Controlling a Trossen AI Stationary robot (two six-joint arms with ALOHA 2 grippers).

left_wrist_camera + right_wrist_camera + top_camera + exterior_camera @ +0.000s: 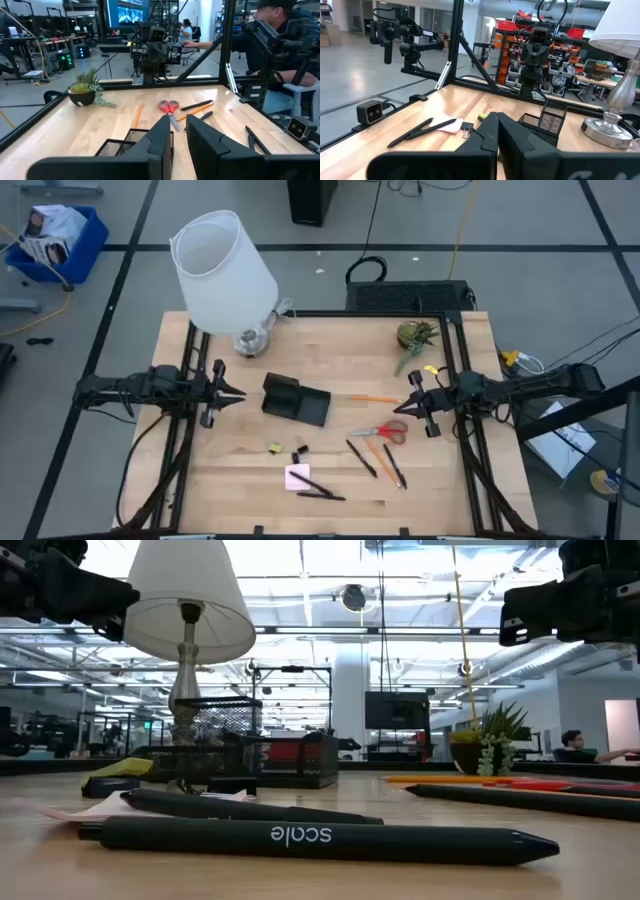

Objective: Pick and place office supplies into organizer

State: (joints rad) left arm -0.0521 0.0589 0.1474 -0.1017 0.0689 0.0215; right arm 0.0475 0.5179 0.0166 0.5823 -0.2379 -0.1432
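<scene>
Closest to us in the low view lies a black pen [310, 838] on the wooden counter [230, 470]. We see the small black mesh organizer [295, 400] mid-counter, nothing showing inside it. Red-handled scissors [383, 431], an orange pencil [375, 398] and a pink sticky-note pad [298, 477] lie around it. Our left hand [236, 392] hangs nearly closed, holding nothing. Our right hand [407, 404] is closed tight, holding nothing.
</scene>
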